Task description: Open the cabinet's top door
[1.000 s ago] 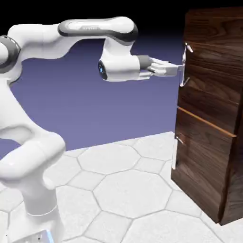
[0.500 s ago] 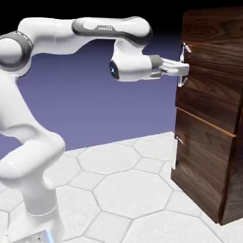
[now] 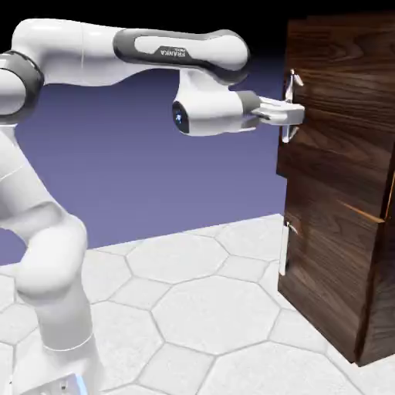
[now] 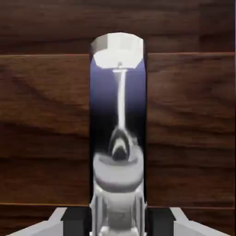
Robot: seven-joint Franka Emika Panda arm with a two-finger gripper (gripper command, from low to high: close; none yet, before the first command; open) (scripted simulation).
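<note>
Silver handle (image 3: 290,86) pinched in the claw (image 3: 299,115); pulling underway, upper door (image 3: 339,131) slightly ajar beyond the handle; next, swing wider.

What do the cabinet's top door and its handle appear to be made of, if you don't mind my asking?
The top door looks like satin-finished dark walnut, judging by its streaky grain, though possibly veneer. Its handle seems polished metal, perhaps chrome, given its mirror-like reflections.
</note>
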